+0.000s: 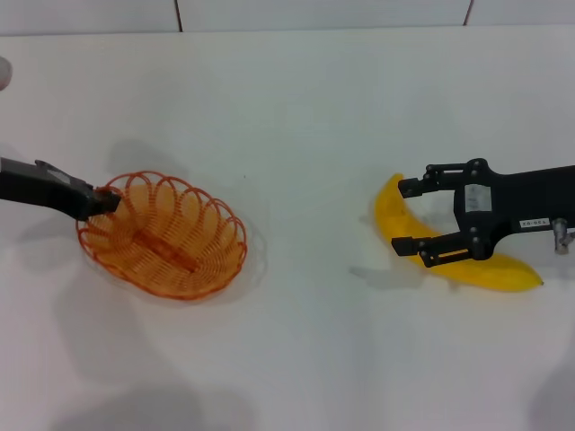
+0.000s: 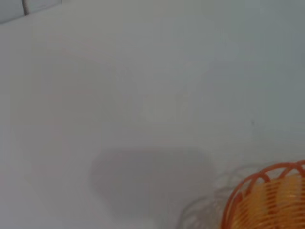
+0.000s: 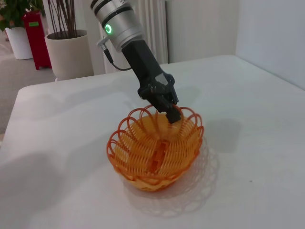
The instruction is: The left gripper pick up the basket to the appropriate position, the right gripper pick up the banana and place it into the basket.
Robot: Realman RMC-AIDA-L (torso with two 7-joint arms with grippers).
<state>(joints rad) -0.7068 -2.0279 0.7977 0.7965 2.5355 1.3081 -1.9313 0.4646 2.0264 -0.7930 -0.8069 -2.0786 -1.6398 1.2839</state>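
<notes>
smooth yellow banana point(image 1: 467, 260) is below the open right gripper point(image 1: 406, 216); orange wire basket point(image 1: 166, 235) rim is being pinched by the left gripper point(image 1: 106, 203).

The left gripper point(image 3: 172, 113) reaches down onto the far rim of the orange basket point(image 3: 155, 149), which sits on the white counter point(image 3: 71, 181); potted plants point(image 3: 66, 47) stand behind.

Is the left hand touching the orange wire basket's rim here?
Touching. In the right wrist view the black left hand closes on the looped rim of the shallow orange wire basket, fingertips inside the rim; the head view agrees.
</notes>
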